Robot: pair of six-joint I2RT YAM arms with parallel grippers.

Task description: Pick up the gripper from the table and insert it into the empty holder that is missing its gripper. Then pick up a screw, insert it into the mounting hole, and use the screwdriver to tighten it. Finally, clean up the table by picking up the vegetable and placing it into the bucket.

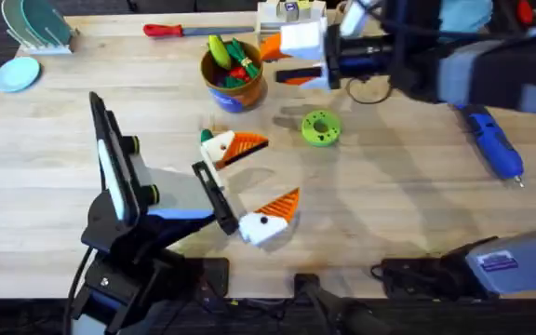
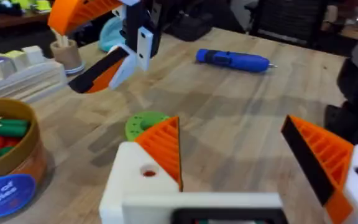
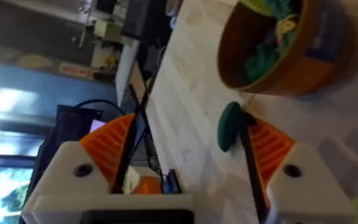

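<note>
My right gripper (image 1: 275,61) stands open beside the bucket (image 1: 234,76), an orange-brown tub with a blue label holding toy foods. In the right wrist view the dark green vegetable (image 3: 230,124) sits against the inner edge of one finger, just outside the bucket (image 3: 284,50); nothing grips it. My left gripper (image 1: 245,184) is open near the table's middle. Both its white jaw blocks carry orange ribbed wedges (image 2: 163,149), so I cannot tell which is the holder. A loose screw is out of view. The blue screwdriver (image 1: 496,144) lies at the right.
A green ring disc (image 1: 320,127) lies between the two grippers. At the back edge are a red-handled screwdriver (image 1: 180,30) and a white box (image 1: 291,11). A pale blue plate (image 1: 17,73) and rack sit far left. A pen cup (image 2: 67,55) stands behind.
</note>
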